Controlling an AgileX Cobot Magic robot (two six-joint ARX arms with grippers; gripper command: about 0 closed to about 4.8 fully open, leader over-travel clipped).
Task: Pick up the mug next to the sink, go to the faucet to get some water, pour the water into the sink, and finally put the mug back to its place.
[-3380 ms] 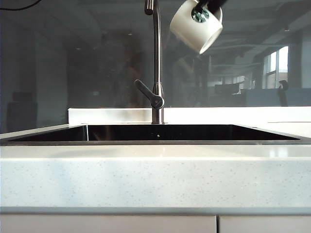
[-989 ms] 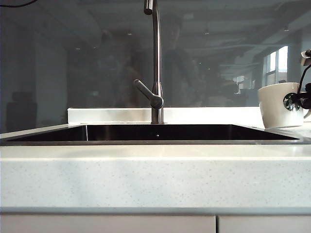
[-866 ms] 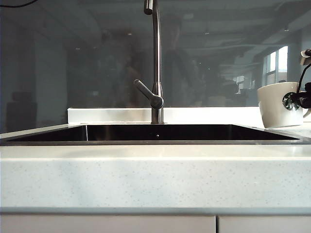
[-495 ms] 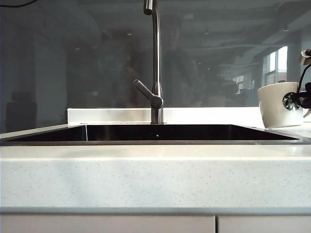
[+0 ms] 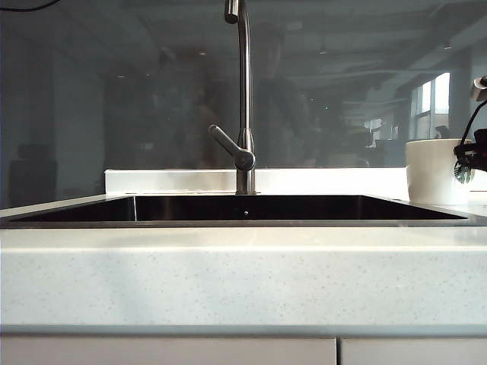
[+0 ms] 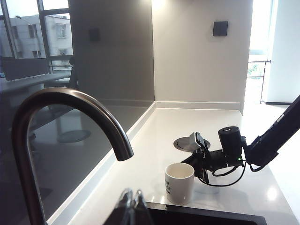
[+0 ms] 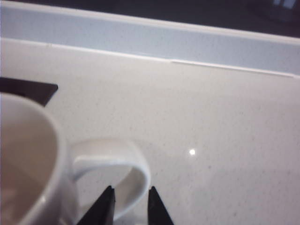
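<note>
I judge this the last step: the mug (image 5: 435, 172) stands upright on the desk (image 5: 243, 274) just right of the sink (image 5: 243, 207), back in its place. My right tool (image 7: 128, 199) has its tips spread either side of the loop handle, apparently clear of it; next I should draw straight back without snagging the loop. My left tool (image 6: 131, 206) sits pressed together beside the faucet (image 5: 243, 99). Glossy white ceramic, brushed-steel pipe, speckled stone top, dark glossy basin.

Left end effector (image 6: 131, 200) shut, fingers together; right end effector (image 7: 127, 202) fingers slightly apart, arm extended low.
</note>
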